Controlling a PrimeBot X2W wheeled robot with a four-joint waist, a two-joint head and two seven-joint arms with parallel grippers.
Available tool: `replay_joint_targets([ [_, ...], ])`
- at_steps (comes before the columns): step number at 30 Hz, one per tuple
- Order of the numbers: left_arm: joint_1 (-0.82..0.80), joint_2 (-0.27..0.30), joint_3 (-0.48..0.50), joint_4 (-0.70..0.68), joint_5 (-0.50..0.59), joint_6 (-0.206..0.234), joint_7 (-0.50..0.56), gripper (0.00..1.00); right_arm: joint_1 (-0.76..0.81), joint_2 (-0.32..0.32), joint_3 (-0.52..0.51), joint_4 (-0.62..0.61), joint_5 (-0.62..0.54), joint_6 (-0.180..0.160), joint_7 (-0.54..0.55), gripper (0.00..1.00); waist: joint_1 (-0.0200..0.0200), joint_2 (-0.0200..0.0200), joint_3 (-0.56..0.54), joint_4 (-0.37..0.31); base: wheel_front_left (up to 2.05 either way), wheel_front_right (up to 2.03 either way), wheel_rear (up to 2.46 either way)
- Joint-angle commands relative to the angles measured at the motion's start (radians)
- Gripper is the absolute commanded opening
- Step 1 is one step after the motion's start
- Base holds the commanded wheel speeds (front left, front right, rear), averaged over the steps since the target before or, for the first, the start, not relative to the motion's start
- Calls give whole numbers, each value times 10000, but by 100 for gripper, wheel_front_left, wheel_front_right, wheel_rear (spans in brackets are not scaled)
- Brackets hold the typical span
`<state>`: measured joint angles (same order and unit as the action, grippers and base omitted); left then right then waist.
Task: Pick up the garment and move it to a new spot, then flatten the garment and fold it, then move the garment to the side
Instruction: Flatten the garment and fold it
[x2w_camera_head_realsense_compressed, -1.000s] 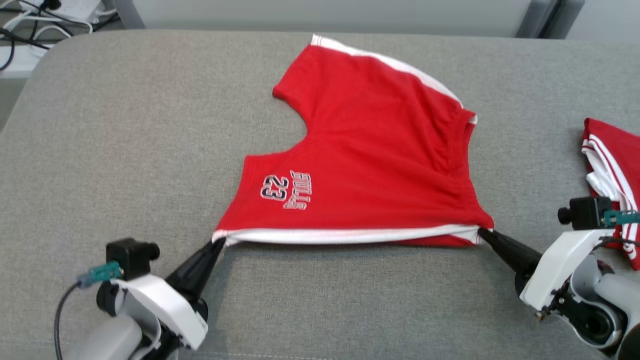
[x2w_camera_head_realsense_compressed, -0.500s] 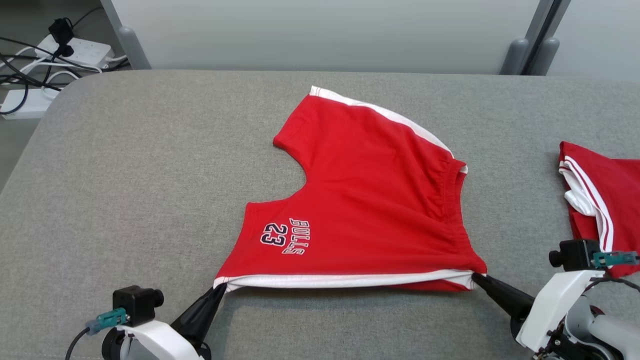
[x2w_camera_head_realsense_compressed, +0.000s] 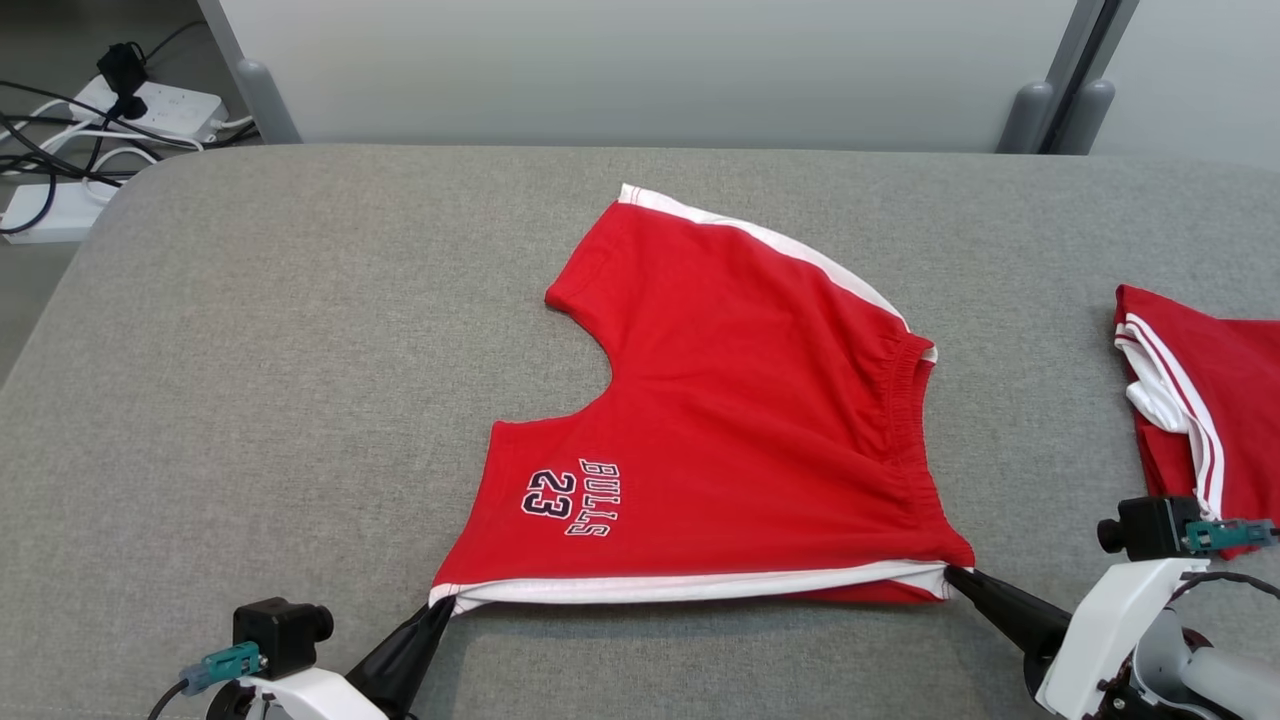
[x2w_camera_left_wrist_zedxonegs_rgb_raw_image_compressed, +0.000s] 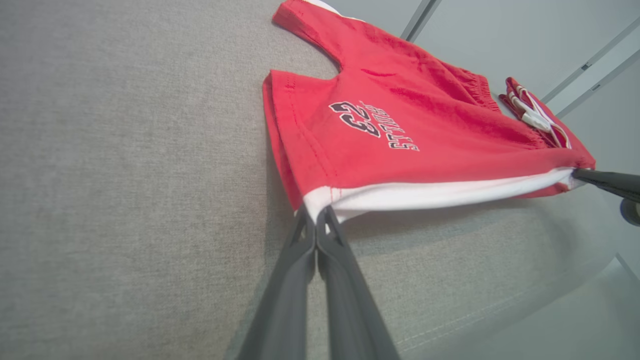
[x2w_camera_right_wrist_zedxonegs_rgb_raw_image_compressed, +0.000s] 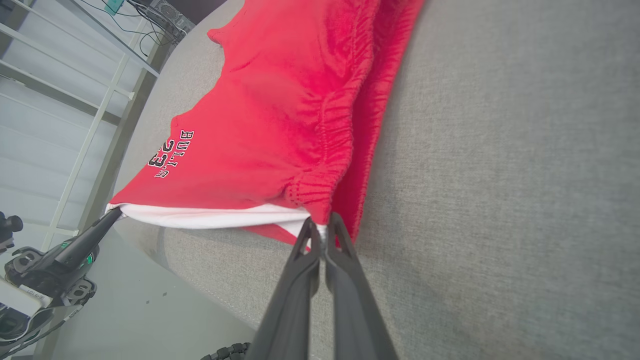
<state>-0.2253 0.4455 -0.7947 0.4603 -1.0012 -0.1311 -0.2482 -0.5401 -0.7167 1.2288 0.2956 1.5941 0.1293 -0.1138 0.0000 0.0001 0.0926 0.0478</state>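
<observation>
Grips the garment (x2w_camera_head_realsense_compressed: 760, 420), a pair of red shorts, by both ends of its white-banded near edge. Pinches the near left corner with the left hand (x2w_camera_head_realsense_compressed: 443, 603), both dark fingers pressed together on the white band. Clamps the near right corner, just below the gathered waistband (x2w_camera_head_realsense_compressed: 905, 420), with the right hand (x2w_camera_head_realsense_compressed: 952, 572), fingers likewise closed tight on the cloth. Holds that edge stretched in a nearly straight line between the two hands, lifted a little off the desk (x2w_camera_head_realsense_compressed: 250, 400), with a shadow beneath.

Leaves the rest of the shorts lying spread on the grey fabric-covered desk, near its middle, one leg reaching toward the far side with a white stripe down its right edge. Shows the print "BULLS 23" (x2w_camera_head_realsense_compressed: 570, 497) on the near left part, letters turned sideways.

At the desk's right edge, well apart from the shorts: a second red garment (x2w_camera_head_realsense_compressed: 1210, 400) with white stripes, bunched. On the floor beyond the desk's far left corner: a white power strip (x2w_camera_head_realsense_compressed: 150, 100) and tangled cables (x2w_camera_head_realsense_compressed: 40, 150).
</observation>
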Motion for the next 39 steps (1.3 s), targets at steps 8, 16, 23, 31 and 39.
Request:
replay_joint_targets([
  [8, -298, 181, 478, -63, 317, 4, -135, 91, 195, -161, -206, 8, -101, 14, -368, 100, 0, -1, 67, -6, 0, 0, 0],
  [16, -230, -34, 1430, -300, 1024, 4, -135, 100, 169, -327, -649, 298, -647, 14, -1193, 100, 0, -1, -95, -33, 0, 0, 0],
  [23, 219, -669, 3357, -621, 2343, 42, -135, 100, 267, 47, -2376, 1253, -2186, 14, -1470, 100, 0, -1, -321, -224, 0, 0, 0],
  [31, 1018, -1737, 5641, -1493, 4419, 299, -135, 100, 1801, 1865, -7054, 1427, -6470, 14, -1477, 100, 0, -1, -630, -508, 0, 0, 0],
  [39, 1636, -2605, 7093, -1880, 6011, 383, -135, 100, 3464, 3518, -9927, 529, -9922, 14, -1478, 100, 0, -1, -995, -485, 0, 0, 0],
])
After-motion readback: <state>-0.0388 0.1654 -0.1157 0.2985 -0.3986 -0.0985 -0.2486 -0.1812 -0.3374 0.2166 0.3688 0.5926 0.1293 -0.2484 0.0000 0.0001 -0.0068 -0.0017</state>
